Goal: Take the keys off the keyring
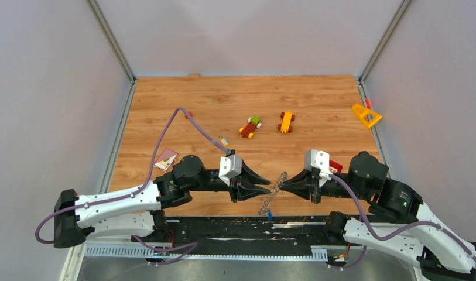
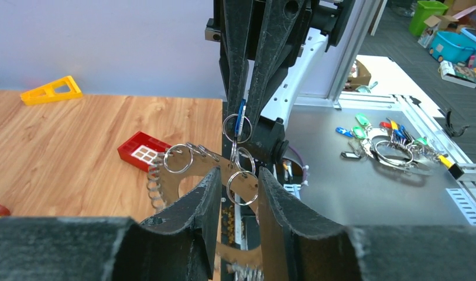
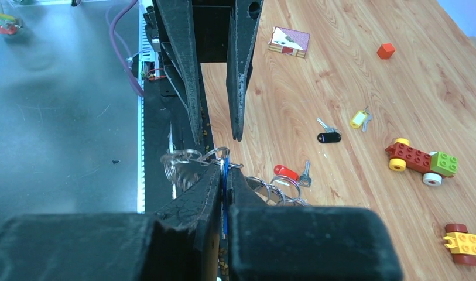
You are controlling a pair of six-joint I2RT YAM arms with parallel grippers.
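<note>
The keyring (image 1: 273,192) hangs between my two grippers near the table's front edge; its flat silver band and toothed rim (image 2: 165,178) show in the left wrist view. My left gripper (image 2: 238,175) is closing on it, with the band and a small split ring (image 2: 242,187) between its pads. My right gripper (image 3: 225,170) is shut on a blue key (image 3: 225,175) that still hangs from the split rings (image 2: 241,112). A red key (image 3: 288,173) lies by more rings. A black key (image 3: 329,137) and a yellow key (image 3: 358,119) lie loose on the wood.
Two toy block vehicles (image 1: 250,126) (image 1: 286,122) stand mid-table. A yellow triangle (image 1: 366,115) is at the far right, a red block (image 2: 143,150) by the right arm, and a pink card block (image 1: 165,158) by the left arm. More key bunches (image 2: 393,146) lie off the table.
</note>
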